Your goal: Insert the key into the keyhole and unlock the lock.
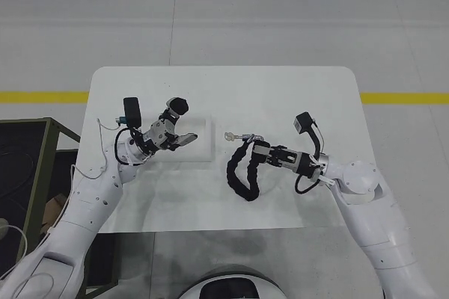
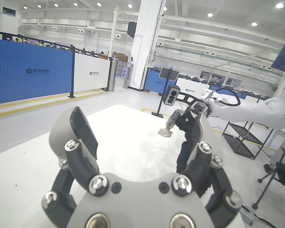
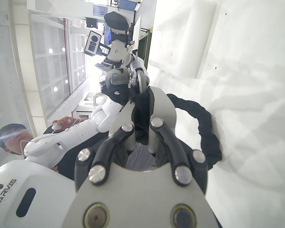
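A black cable lock (image 1: pixel 242 178) hangs in a loop above the white table (image 1: pixel 299 202), its silver lock head (image 1: pixel 248 140) raised. My right gripper (image 1: pixel 260 152) is shut on the cable just behind the head; its wrist view has the fingers (image 3: pixel 161 110) clamped on the black sleeve (image 3: pixel 204 124) below the lock head (image 3: pixel 137 77). A silver key (image 1: pixel 230 137) sticks out of the head toward my left arm. My left gripper (image 1: pixel 182 122) stands open above a white pad (image 1: pixel 202 149). In its wrist view, its gripper (image 2: pixel 140 126) faces the key (image 2: pixel 165 132), a short way off.
The white pad (image 3: pixel 199 36) lies flat at the table's left middle, under the left gripper. A dark cart (image 1: pixel 22 164) stands off the table's left edge. Bare table stretches behind and to the right of the lock.
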Controlling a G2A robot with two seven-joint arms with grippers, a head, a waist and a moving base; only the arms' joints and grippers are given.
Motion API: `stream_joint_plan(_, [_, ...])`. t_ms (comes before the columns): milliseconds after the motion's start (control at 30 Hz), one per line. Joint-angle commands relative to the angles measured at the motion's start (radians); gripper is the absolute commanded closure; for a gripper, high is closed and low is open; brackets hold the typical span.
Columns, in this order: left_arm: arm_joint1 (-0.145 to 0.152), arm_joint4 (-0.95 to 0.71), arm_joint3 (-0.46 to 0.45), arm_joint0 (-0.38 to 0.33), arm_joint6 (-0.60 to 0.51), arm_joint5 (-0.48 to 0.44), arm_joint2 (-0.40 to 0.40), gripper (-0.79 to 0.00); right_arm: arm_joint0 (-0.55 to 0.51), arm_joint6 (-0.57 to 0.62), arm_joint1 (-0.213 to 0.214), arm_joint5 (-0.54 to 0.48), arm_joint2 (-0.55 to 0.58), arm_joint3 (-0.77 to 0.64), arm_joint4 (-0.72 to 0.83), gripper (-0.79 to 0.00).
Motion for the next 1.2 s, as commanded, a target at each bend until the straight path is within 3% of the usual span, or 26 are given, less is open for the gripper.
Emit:
stream_joint_plan(0, [-0.001,-0.069,-0.026,0.047,-0.020,0.000,-0.010,-0.785,-0.052,-0.028,-0.002,-0.012,0.008,-0.025,0.056,0.000])
stream_joint_plan(67, [-0.001,-0.255,0.004,0.057,-0.150,0.000,-0.015,-0.785,-0.046,-0.024,-0.005,-0.019,0.010,-0.020,0.109,0.000])
stream_joint_plan(133, [-0.008,-0.561,0.036,0.039,-0.363,0.000,0.003,-0.785,-0.022,-0.011,-0.009,-0.029,0.007,0.000,0.140,0.000])
stream_joint_plan(200, [-0.006,-0.885,0.047,0.010,-0.658,0.035,0.036,-0.785,0.012,0.025,-0.013,-0.043,-0.002,0.026,0.171,0.000])
stream_joint_plan(267, [0.003,-1.213,0.015,-0.013,-0.981,0.148,0.047,-0.785,0.051,0.050,-0.015,-0.053,-0.011,0.047,0.156,0.000])
stream_joint_plan(333, [0.016,-1.527,-0.033,-0.026,-1.260,0.260,0.006,-0.785,0.086,0.071,-0.019,-0.054,-0.023,0.068,0.161,0.000])
stream_joint_plan(400, [0.029,-1.731,-0.050,-0.025,-1.494,0.366,-0.047,-0.785,0.124,0.086,-0.021,-0.060,-0.030,0.086,0.145,0.000])
stream_joint_plan(500, [0.038,-1.842,-0.058,-0.025,-1.732,0.451,-0.097,-0.785,0.164,0.097,-0.024,-0.063,-0.037,0.097,0.116,0.000])
stream_joint_plan(633, [0.031,-1.952,-0.052,-0.022,-1.930,0.514,-0.123,-0.628,0.200,0.122,-0.028,-0.050,-0.047,0.123,0.105,0.000])
stream_joint_plan(700, [0.024,-1.937,-0.034,-0.026,-1.980,0.520,-0.119,-0.634,0.216,0.138,-0.029,-0.048,-0.054,0.134,0.091,0.000])
stream_joint_plan(800, [0.011,-1.884,-0.022,-0.030,-1.993,0.488,-0.107,-0.582,0.230,0.161,-0.033,-0.040,-0.071,0.143,0.077,0.000])
stream_joint_plan(1033, [-0.025,-1.808,0.000,-0.032,-1.970,0.444,-0.086,-0.579,0.246,0.169,-0.045,-0.012,-0.112,0.170,0.062,0.000])
stream_joint_plan(1167, [-0.041,-1.827,0.010,-0.035,-1.996,0.464,-0.092,-0.459,0.255,0.168,-0.053,0.001,-0.128,0.183,0.057,0.000])
